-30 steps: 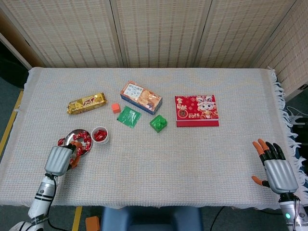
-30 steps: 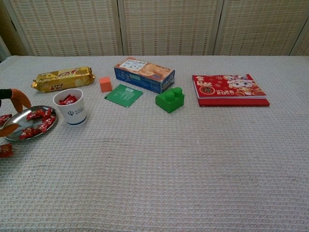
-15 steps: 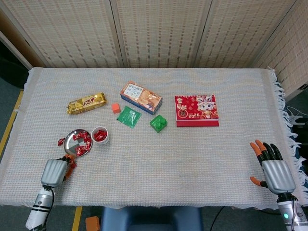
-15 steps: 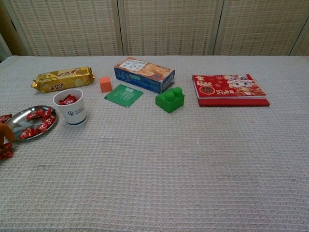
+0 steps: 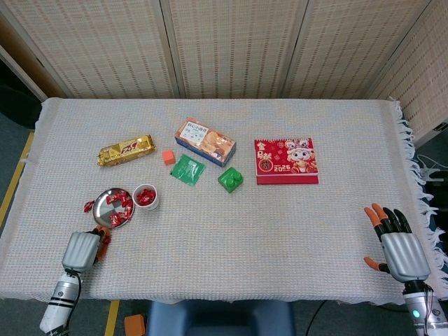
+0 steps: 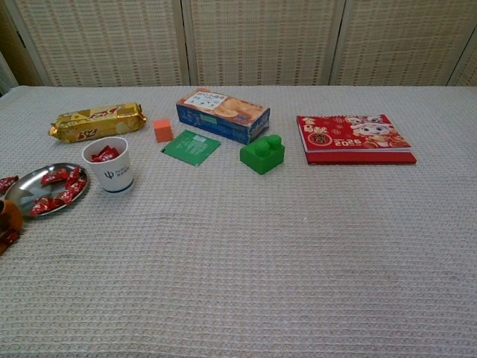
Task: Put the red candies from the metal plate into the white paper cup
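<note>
Step in hand: you are picking up a red candy from the cloth in front of the plate, by my reading. Your left hand [image 5: 81, 250] sits at the near table edge, just short of the metal plate [image 5: 103, 201], and it is over a red candy on the cloth.

Left hand state: its back and orange fingers show in the head view, and the chest view catches just an orange fingertip at the frame edge. I cannot tell whether its fingers are curled, spread, or holding a candy.

Right hand state: your right hand [image 5: 396, 245] rests at the far right near edge, fingers spread apart and nothing between them. It is well apart from everything the task concerns.

Red candies: several red candies [image 6: 58, 186] lie on the plate, just ahead of your left fingertips. One stray candy [image 5: 88, 206] lies on the cloth touching or just beside the plate's outer rim.

White paper cup: the white paper cup [image 6: 109, 165] stands upright just beyond the plate, on the side away from your left hand. Some red candy [image 6: 105, 154] is already in it, so the task looks partly done.

Next move: close the left fingers on the wrapped candy on the cloth, lift it, then carry it across the plate to the cup mouth.

Care needed: the wrappers look slippery and bunched together, and the cup is light, so a knock from your fingers could tip it.

Other things: a gold snack bar [image 5: 125, 150], an orange cube [image 5: 168, 157] and a green block [image 5: 230, 179] lie farther out, beyond the cup.
</note>
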